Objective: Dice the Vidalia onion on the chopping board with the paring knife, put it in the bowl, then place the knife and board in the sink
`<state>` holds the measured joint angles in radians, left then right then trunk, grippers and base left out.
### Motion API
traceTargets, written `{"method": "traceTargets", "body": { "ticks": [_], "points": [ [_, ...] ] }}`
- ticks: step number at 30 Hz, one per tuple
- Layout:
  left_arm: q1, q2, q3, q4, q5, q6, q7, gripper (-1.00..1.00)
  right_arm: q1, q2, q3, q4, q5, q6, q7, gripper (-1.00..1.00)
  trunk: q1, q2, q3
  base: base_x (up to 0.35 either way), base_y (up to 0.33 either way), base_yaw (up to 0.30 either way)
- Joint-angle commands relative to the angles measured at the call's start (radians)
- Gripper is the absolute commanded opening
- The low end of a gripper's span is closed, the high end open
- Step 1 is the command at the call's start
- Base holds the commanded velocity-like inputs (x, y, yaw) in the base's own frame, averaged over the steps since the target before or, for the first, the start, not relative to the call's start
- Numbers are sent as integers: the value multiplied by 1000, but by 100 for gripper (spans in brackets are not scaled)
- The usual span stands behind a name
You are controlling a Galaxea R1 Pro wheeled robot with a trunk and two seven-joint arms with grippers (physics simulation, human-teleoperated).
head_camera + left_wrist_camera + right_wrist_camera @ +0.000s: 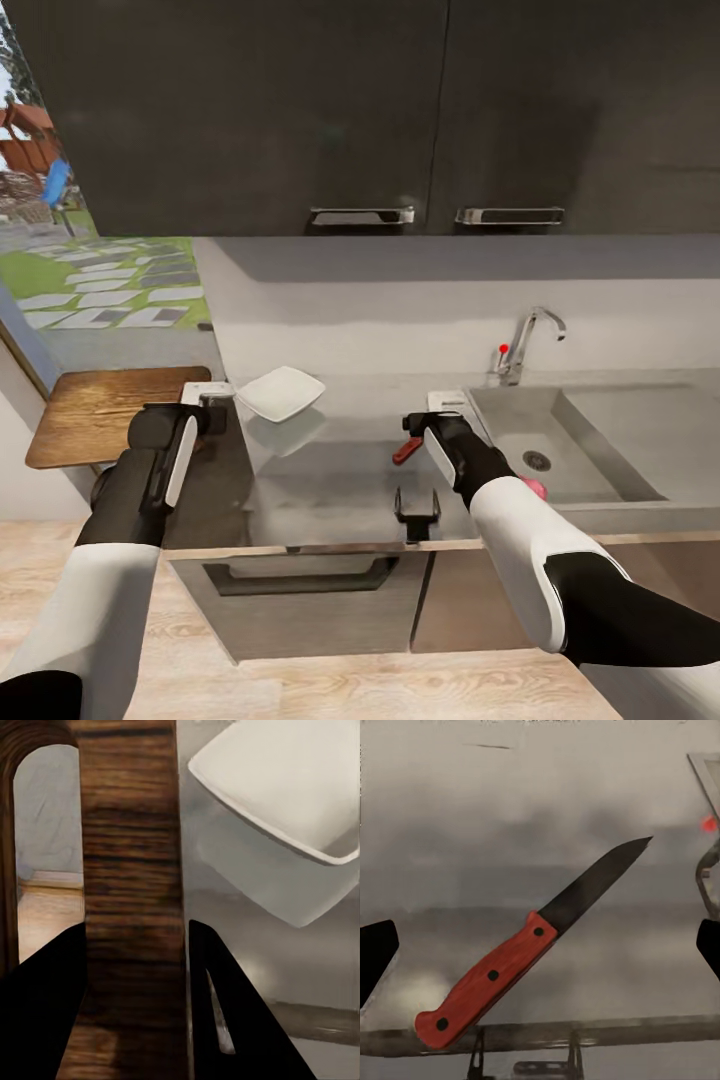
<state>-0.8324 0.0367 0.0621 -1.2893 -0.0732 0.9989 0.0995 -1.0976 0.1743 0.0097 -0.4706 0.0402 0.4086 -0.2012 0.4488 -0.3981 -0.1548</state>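
The paring knife (529, 956) lies flat on the grey countertop (330, 470), below the parted fingers of the right gripper (540, 952), which holds nothing. To grasp well, it should descend squarely over the red handle, not the blade. The left gripper (135, 967) clamps the chopping board (131, 870) beside the white bowl (281, 392). The onion (535, 488) peeks pink in the sink (600, 440).

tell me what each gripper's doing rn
left gripper: closed on the chopping board
right gripper: open, empty, paring knife lying below its fingers
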Motion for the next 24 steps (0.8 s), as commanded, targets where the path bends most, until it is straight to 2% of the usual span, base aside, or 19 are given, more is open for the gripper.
{"method": "traceTargets", "body": {
  "ticks": [1,3,9,24],
  "points": [
    [-1,0,0,-1,-2,4,-3,-100,-1,0,1,-1,-19,8,-3,100,1,-2,-2,298,0,0],
    [-1,0,0,2,-2,4,-3,-100,-1,0,0,0,-70,8,-3,100,1,-2,-3,222,0,0],
    [-1,1,-1,21,-2,4,-3,-100,-1,-6,0,0,-119,7,-2,100,1,-2,-11,16,0,0],
    [-1,0,-1,31,-3,3,-3,-100,-1,-6,3,0,-121,7,-1,100,1,-2,-36,0,0,66]
  ]
}}
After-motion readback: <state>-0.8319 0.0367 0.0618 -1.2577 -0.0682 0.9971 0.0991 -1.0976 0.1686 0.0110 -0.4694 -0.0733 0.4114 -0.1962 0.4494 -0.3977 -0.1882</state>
